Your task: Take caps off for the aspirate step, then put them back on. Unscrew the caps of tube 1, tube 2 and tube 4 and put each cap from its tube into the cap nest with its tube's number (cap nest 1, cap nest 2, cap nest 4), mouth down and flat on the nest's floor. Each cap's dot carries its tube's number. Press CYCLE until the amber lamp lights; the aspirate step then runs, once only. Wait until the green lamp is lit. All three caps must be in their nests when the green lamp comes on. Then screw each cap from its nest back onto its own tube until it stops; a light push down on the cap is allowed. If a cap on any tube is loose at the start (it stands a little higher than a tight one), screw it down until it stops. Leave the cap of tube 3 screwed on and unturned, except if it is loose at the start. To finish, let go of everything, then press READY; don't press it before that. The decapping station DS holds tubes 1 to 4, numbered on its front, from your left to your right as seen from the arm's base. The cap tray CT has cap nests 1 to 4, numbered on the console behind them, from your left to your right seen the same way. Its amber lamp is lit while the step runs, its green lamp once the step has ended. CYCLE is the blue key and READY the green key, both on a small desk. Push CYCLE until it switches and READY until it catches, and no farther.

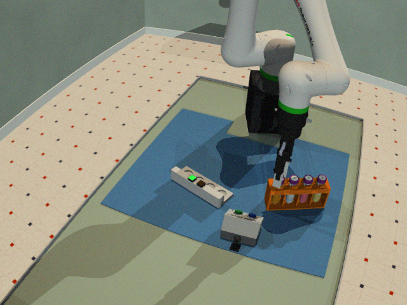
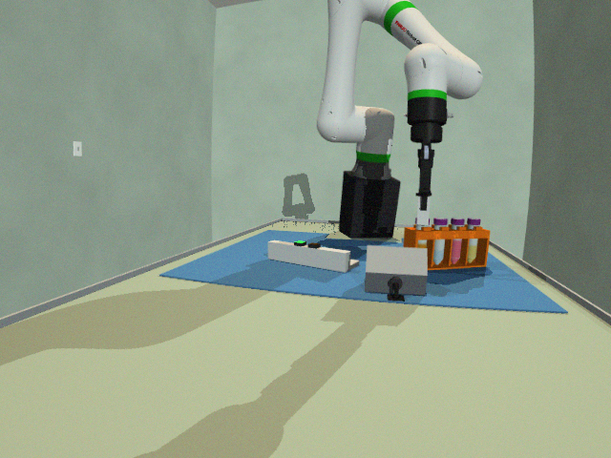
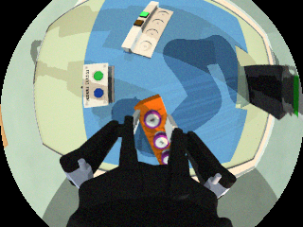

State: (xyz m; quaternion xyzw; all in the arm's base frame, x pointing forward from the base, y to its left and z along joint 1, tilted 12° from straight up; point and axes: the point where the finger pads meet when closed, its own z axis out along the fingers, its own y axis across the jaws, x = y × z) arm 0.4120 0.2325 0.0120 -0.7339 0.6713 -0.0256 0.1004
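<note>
Purple cap [image 1: 282, 178] | apparently between fingers [image 1: 278, 182] | fingers parted, not gripping | orange rack [image 1: 297, 201]

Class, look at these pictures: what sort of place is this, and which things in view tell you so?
Probably a laboratory bench cell for handling sample tubes: an orange rack of capped tubes with coloured liquids, a white cap tray with a lit green lamp, and a robot arm's pincer lowered at the rack's end tube.
</note>
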